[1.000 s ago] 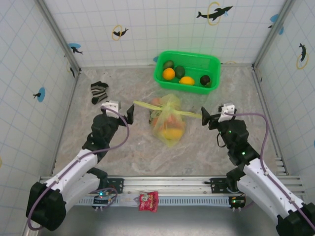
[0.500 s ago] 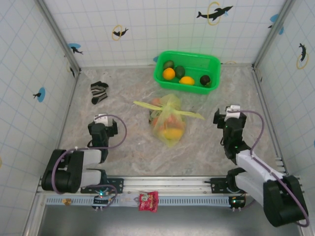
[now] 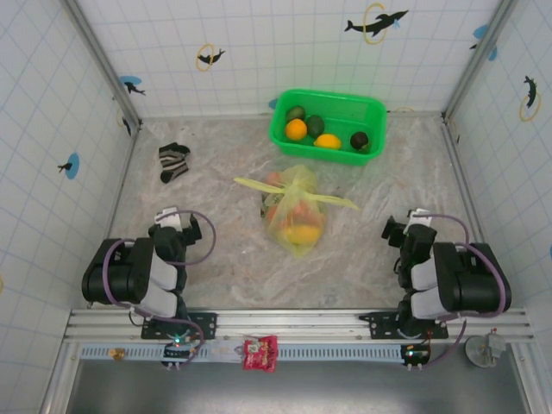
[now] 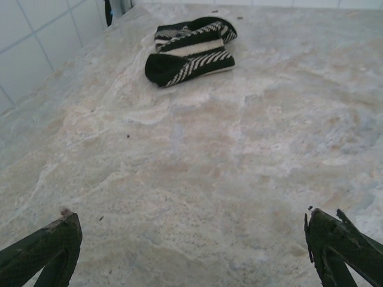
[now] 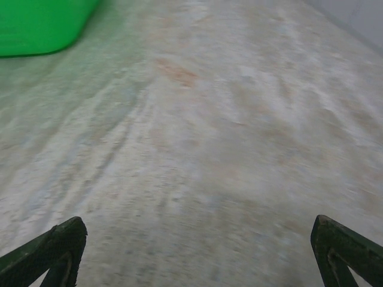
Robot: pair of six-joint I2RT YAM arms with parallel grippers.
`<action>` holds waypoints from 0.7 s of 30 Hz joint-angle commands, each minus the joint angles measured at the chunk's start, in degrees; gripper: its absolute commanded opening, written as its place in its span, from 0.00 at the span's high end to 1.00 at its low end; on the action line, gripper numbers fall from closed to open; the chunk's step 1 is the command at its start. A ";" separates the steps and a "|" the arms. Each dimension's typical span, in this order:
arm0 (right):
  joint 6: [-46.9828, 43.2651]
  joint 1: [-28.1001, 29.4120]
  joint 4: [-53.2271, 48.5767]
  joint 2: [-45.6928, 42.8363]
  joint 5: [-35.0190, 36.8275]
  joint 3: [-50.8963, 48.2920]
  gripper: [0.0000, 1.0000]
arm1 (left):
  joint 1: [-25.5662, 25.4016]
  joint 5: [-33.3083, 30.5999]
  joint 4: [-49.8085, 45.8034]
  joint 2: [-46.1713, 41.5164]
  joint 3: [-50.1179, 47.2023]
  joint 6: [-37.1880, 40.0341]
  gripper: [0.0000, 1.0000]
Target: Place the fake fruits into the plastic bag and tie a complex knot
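You've got a marbled tabletop (image 3: 224,259) walled in by white tiles. On it the left claw (image 4: 191,230) and the right claw (image 5: 197,228) both stand wide apart with nothing in them. A second ago they reached to the tips of the bag's handle tails; now each has folded back over its base, near-left and near-right of the bag (image 3: 295,211). The bag lies alone, fruit (image 3: 301,231) showing through it, the knot (image 3: 299,191) on top. That looks like tying finished, though other fruits sit in the green basket (image 3: 373,114) beyond the bag.
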 commanded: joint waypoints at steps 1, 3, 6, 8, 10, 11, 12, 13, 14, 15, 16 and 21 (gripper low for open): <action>-1.23 -0.29 7.20 1.78 -7.21 -0.48 0.00 | 1.39 3.59 2.59 0.35 0.02 -1.99 0.02; -2.27 1.63 11.09 3.08 -3.23 -0.78 0.01 | 1.38 3.55 1.60 -0.04 0.22 -1.78 0.02; -2.19 1.51 5.57 1.49 -3.67 0.38 0.01 | 1.35 3.55 1.60 0.08 0.22 -1.79 0.02; -2.26 1.52 8.34 2.43 -3.61 -0.28 0.00 | 1.34 3.54 1.38 0.08 0.29 -1.78 0.02; -2.16 1.51 6.03 1.63 -3.65 0.20 0.00 | 1.37 3.55 1.62 0.17 0.19 -1.80 0.02; -2.20 1.64 7.11 1.92 -3.42 0.00 0.00 | 1.38 3.64 1.47 0.13 0.29 -1.78 0.02; -2.43 1.92 7.37 1.92 -3.21 -0.12 0.01 | 1.47 3.71 1.43 0.14 0.24 -1.87 0.02; -2.71 2.28 6.64 1.64 -2.41 -0.04 0.00 | 1.48 3.72 1.44 0.17 0.29 -1.95 0.02; -2.68 2.38 6.96 1.65 -2.00 -0.15 0.00 | 1.47 3.72 1.36 0.07 0.23 -1.81 0.02; -2.80 2.45 7.48 1.79 -2.03 -0.26 0.00 | 1.48 3.72 1.35 0.03 0.25 -1.80 0.02; -2.75 2.47 7.34 1.58 -1.86 -0.33 0.00 | 1.53 3.72 1.35 0.03 0.30 -1.79 0.02; -2.33 0.89 6.80 1.87 -5.17 0.12 0.01 | 1.39 3.59 1.31 0.02 0.25 -1.78 0.02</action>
